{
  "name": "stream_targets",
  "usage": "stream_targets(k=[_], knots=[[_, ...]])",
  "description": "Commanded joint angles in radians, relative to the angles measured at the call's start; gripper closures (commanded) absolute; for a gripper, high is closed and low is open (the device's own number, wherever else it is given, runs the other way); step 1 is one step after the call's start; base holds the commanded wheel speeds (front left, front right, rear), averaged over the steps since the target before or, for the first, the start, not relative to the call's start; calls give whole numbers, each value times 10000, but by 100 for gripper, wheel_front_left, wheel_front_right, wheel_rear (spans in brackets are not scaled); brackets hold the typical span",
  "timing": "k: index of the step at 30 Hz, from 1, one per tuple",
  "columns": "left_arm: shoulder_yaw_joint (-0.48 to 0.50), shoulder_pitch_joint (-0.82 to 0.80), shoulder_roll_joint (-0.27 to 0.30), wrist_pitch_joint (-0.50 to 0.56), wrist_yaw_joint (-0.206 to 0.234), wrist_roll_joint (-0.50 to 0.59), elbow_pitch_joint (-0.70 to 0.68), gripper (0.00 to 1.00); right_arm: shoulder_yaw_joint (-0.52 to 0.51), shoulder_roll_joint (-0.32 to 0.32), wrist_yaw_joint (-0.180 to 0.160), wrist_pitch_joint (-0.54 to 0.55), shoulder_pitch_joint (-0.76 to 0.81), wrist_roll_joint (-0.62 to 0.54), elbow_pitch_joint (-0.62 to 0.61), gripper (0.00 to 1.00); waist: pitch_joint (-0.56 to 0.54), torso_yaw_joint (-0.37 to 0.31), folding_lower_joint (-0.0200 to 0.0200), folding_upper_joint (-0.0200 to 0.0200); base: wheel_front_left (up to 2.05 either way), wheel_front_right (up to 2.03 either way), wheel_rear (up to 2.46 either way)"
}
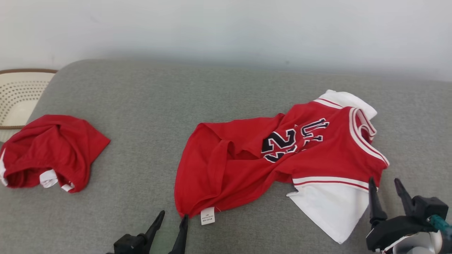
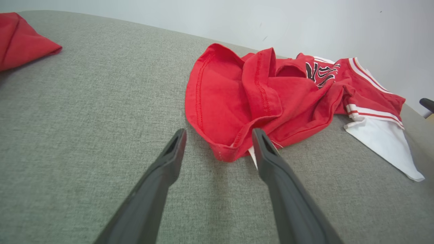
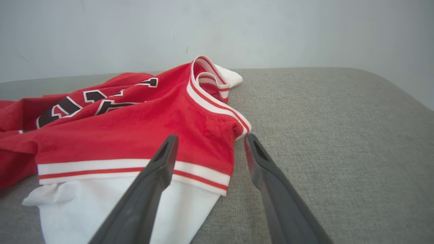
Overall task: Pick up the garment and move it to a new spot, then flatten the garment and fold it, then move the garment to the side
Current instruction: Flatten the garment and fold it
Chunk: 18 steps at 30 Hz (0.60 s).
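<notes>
The garment is a red jersey with white sleeves and black-and-white numbers, lying crumpled on the grey cushion, right of centre. Its hem with a white label points toward me. My left gripper stands open just in front of that hem; in the left wrist view the garment lies right beyond the left gripper. My right gripper is open at the garment's near right shoulder, holding nothing. In the right wrist view the garment's striped edge sits between and just past the right gripper.
A second red garment lies bunched at the cushion's left edge, also in the left wrist view as a red garment. A cream perforated basket stands beyond the cushion's left end. A pale wall runs behind.
</notes>
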Motion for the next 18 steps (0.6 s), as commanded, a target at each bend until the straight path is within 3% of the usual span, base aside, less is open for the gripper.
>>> stream_targets(k=[1, 9, 18], knots=[[16, -126, 10, -12, -22, 59, 33, 0, 50, 66, -6, -2, 145, 84, -92, 0, -1, -198, 1, 0, 0, 0, 0], [-79, -649, 10, -12, -244, 622, 370, 0, 379, 156, -6, -2, 455, 166, -327, 0, 156, -734, 1, 0, 0, 0, 0], [-320, -1622, 15, -12, -275, 1356, 1866, 0, 446, 124, -6, -2, 350, 208, -181, 0, 376, -1201, 1, 0, 0, 0, 0]])
